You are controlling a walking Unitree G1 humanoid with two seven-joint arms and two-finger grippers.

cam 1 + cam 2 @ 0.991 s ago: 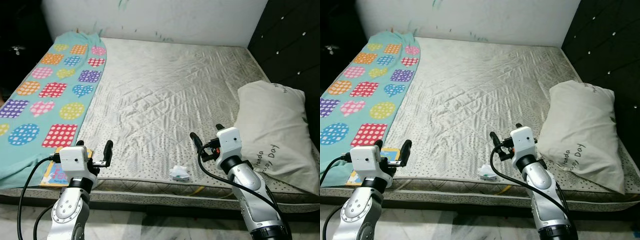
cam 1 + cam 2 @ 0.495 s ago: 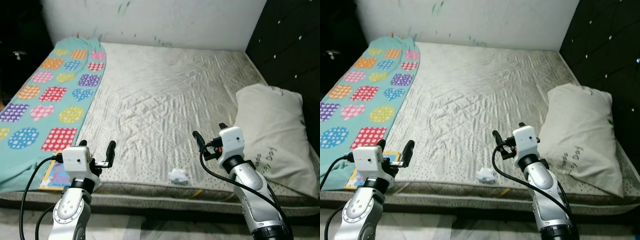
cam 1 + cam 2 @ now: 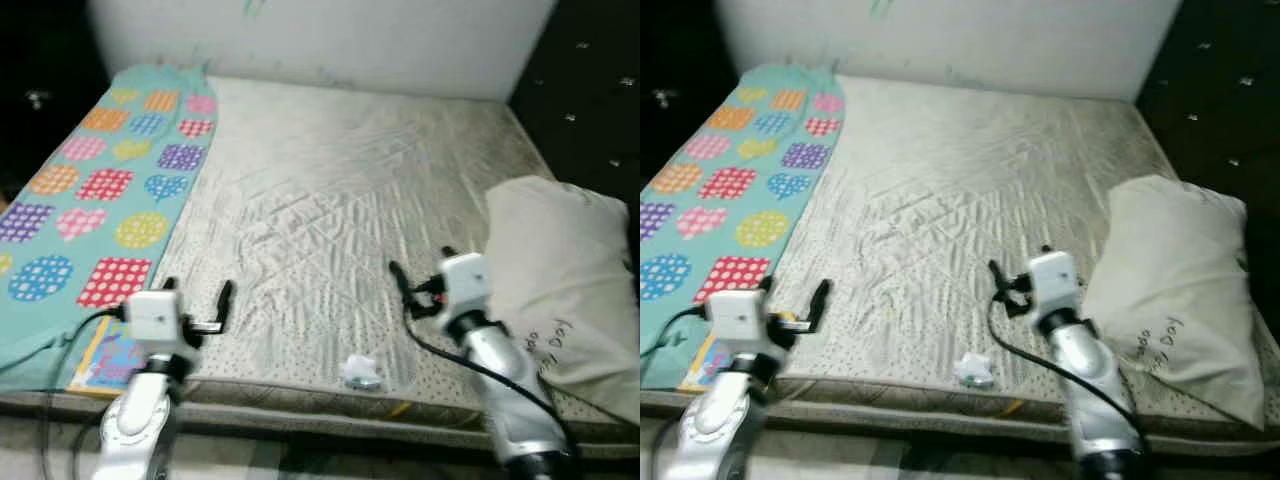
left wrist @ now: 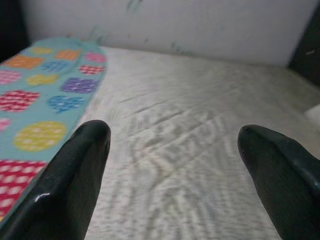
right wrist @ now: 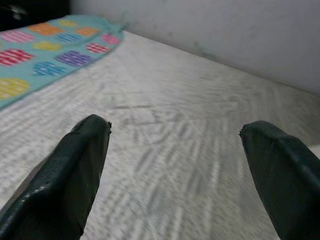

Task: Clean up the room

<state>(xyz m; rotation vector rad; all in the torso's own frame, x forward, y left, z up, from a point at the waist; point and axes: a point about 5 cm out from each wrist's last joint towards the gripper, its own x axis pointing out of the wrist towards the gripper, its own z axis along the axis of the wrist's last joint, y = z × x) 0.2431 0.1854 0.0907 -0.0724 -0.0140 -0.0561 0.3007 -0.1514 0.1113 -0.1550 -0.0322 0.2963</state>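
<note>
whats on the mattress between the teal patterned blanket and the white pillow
Mostly bare, wrinkled grey quilted mattress between the teal polka-dot patterned blanket and the white pillow. Near the front edge lies a small crumpled white wrapper, seen in the left eye view.

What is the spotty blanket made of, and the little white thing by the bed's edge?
The blanket looks like soft, matte woven cloth: it drapes flat and hangs over the mattress edge. The little white thing looks like crumpled tissue or thin plastic; it is too blurred to tell which.
</note>
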